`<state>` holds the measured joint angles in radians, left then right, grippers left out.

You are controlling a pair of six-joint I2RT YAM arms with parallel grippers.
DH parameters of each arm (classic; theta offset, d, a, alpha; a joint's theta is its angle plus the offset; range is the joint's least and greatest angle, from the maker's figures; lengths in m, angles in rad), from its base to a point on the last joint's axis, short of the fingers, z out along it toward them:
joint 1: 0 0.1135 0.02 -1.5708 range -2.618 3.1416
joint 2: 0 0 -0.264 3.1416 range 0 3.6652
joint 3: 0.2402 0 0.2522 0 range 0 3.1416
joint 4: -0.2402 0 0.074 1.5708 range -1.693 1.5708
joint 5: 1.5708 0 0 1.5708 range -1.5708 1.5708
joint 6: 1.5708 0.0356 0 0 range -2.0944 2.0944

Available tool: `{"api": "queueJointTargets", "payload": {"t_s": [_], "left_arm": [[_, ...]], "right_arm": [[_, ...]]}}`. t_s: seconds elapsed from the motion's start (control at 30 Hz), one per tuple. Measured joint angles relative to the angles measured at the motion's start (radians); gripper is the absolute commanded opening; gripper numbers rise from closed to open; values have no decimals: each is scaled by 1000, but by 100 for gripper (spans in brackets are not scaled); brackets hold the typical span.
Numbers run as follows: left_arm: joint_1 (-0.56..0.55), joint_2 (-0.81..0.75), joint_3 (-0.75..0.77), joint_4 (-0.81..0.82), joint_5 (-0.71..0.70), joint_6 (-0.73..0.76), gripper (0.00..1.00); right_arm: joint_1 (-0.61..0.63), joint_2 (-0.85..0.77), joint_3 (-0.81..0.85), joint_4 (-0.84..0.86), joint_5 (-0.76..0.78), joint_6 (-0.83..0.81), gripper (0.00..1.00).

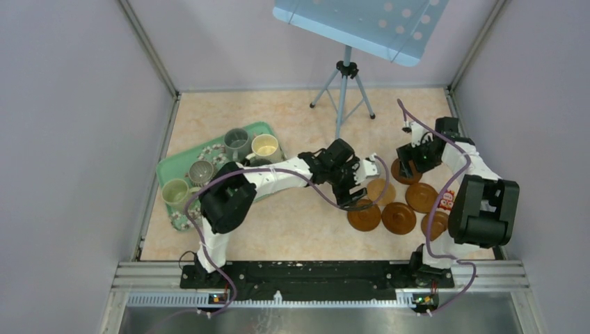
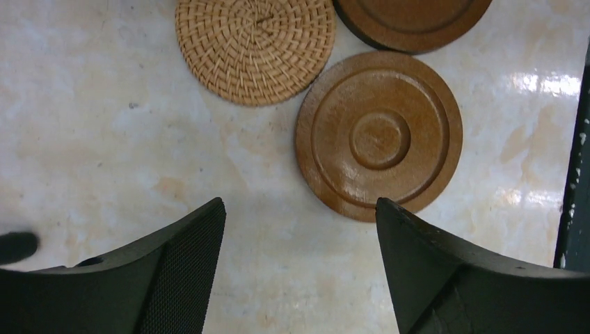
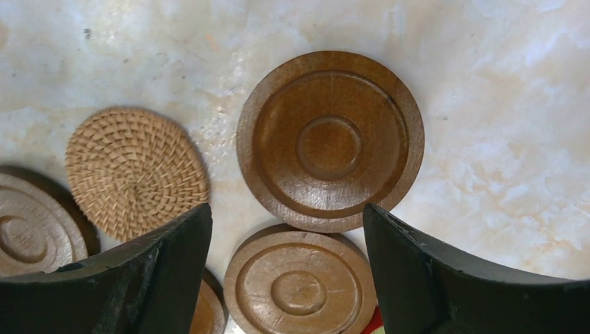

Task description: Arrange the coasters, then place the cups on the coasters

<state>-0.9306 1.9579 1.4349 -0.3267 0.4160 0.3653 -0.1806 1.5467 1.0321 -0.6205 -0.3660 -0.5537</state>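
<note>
Stage, as I judge it: coasters being arranged; no cup is on a coaster yet.

Coasters (image 1: pixel 399 218): a loose cluster on the table (image 1: pixel 292 229), at about 3 to 4 o'clock from its centre in the top view. I count five wooden discs plus one woven coaster (image 2: pixel 255 45). Several lie just beside each other. The right wrist view suggests two rims touch or overlap, but I cannot tell which.

Cups (image 1: pixel 237 141): on the green tray (image 1: pixel 170 167) at 9 o'clock, well apart from the cluster. Four show; the left arm hides part of the tray.

Left gripper (image 2: pixel 299 203): jaws open, nothing between them, over bare table. A wooden disc sits at 1 o'clock of the tips and the woven coaster at 11 o'clock.

Right gripper (image 3: pixel 286 209): jaws open, empty. One wooden disc lies at 12 o'clock just past the tips, and another lies under the gap between the fingers. A red packet (image 1: pixel 445 202) lies at the cluster's 3 o'clock edge.

Risks from here:
- The discs are thin and flat. Tips may skid off a rim, or pin the disc down instead of lifting it.
- Closing on one disc may shove or drag its neighbour, since they are crowded.
- The woven coaster looks light, so a brush from a finger could slide it.
- Both arms work the same small patch, so they could collide.
- A coaster could end up on the packet and sit tilted, leaving a cup unstable.
</note>
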Motion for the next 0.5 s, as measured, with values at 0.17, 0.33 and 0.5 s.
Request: {"api": "queueJointTargets", "payload": {"t_s": [0.17, 0.33, 0.5], "left_arm": [[-13, 78, 55, 44, 6, -31, 79], [-19, 138, 89, 68, 3, -49, 77], [-29, 178, 106, 81, -15, -53, 76]], "right_arm": [[-1, 66, 18, 32, 41, 13, 73], [-1, 134, 51, 62, 75, 23, 70], [-1, 180, 69, 77, 82, 24, 63]]}}
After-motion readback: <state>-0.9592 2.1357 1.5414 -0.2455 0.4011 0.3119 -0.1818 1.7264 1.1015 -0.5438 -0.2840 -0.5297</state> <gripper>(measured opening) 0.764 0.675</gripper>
